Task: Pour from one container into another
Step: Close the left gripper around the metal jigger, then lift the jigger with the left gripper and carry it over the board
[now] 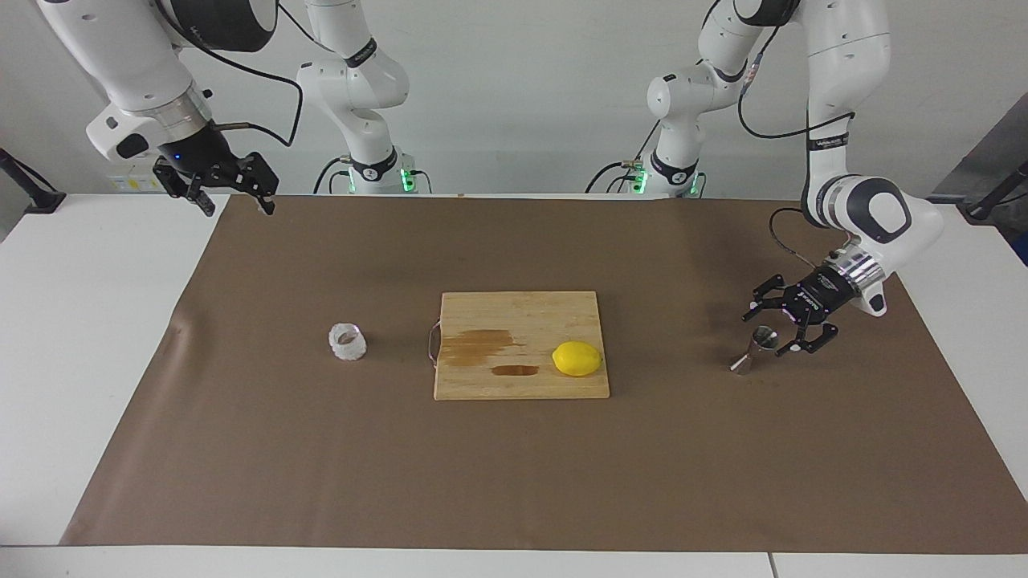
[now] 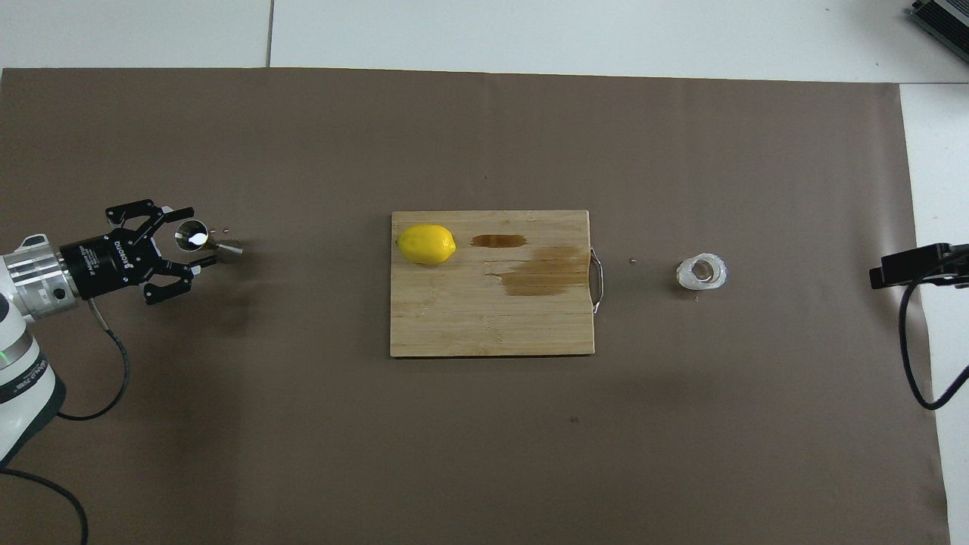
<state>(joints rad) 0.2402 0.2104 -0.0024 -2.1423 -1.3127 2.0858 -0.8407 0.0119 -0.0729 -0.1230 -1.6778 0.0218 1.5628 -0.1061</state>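
The left tool (image 1: 791, 325) is spread apart around the steel jigger (image 1: 753, 351) on the bench (image 1: 241, 449). It should squeeze the thin middle gently. The right tool (image 1: 227, 186) waits, apart, well away from the glass cup (image 1: 347, 343).

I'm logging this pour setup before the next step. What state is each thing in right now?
Glass cup: upright on the mat, untouched.
Steel jigger: upright, between the open fingers of the left end effector, not yet gripped.
Right end effector: open, raised over the mat's edge, waiting.
Lemon: lying on the cutting board.
Cutting board: flat, with dark wet-looking stains.
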